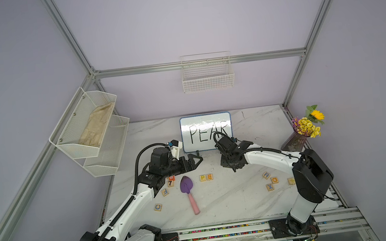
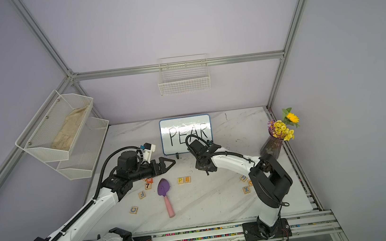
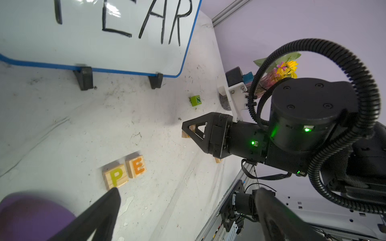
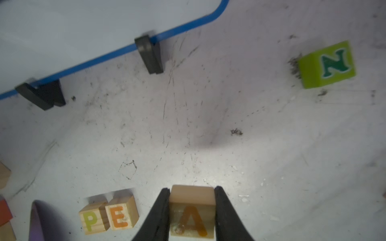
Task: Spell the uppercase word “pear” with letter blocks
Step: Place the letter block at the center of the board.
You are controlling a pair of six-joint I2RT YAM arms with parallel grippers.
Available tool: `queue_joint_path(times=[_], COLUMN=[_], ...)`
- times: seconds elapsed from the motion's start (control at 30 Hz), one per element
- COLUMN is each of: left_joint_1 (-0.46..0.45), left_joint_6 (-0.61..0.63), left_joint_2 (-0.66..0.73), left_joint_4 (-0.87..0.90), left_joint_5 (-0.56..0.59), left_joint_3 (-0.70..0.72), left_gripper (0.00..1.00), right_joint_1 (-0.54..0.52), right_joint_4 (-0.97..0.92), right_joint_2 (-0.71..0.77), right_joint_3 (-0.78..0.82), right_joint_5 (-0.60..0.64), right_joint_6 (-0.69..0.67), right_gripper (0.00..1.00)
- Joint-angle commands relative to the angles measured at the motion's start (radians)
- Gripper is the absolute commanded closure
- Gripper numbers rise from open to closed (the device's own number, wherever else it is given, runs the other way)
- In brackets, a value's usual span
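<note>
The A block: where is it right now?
In the right wrist view the A block sits pinched between the right gripper's fingers, to the robot's right of the P block and E block.

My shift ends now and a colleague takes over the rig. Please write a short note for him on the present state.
Right gripper: shut on the A block, on E's free side, not yet set down.
Left gripper: open, empty.
P block and E block: side by side on the table, in front of the whiteboard that reads PEAR.
R block: loose on the table near the right arm, turned askew.
Done: P and E placed.
Left: set A next to E, then fetch R and put it after A.
</note>
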State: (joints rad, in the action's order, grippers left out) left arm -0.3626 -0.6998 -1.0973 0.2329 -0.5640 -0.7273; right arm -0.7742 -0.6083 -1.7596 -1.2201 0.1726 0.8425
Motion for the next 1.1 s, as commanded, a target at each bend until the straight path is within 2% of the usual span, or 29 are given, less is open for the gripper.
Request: queue_joint_path(times=[0.0, 0.17, 0.5, 0.73, 1.07], left_joint_1=[-0.006, -0.006, -0.006, -0.006, -0.006], left_joint_6=[0.043, 0.083, 0.098, 0.106, 0.113], left_joint_2=[0.040, 0.081, 0.039, 0.034, 0.043], left_joint_4=[0.101, 0.164, 0.164, 0.169, 0.169], left_joint_5=[0.050, 0.123, 0.127, 0.131, 0.136], left_joint_3=[0.056, 0.046, 0.020, 0.017, 0.020], left_gripper=[0.00, 0.00, 0.00, 0.00, 0.00], right_joint_1=[-0.039, -0.057, -0.087, -0.105, -0.141], right_joint_4=[0.022, 0.029, -0.014, -0.011, -0.011], right_joint_2=[-0.060, -0.124, -0.192, -0.199, -0.186], right_joint_3=[-0.046, -0.062, -0.106, -0.088, -0.056], right_joint_5=[0.001, -0.020, -0.024, -0.064, -0.031], right_joint_6=[-0.043, -0.077, -0.110, -0.069, -0.022], right_gripper=[0.68, 0.68, 0.68, 0.70, 0.71])
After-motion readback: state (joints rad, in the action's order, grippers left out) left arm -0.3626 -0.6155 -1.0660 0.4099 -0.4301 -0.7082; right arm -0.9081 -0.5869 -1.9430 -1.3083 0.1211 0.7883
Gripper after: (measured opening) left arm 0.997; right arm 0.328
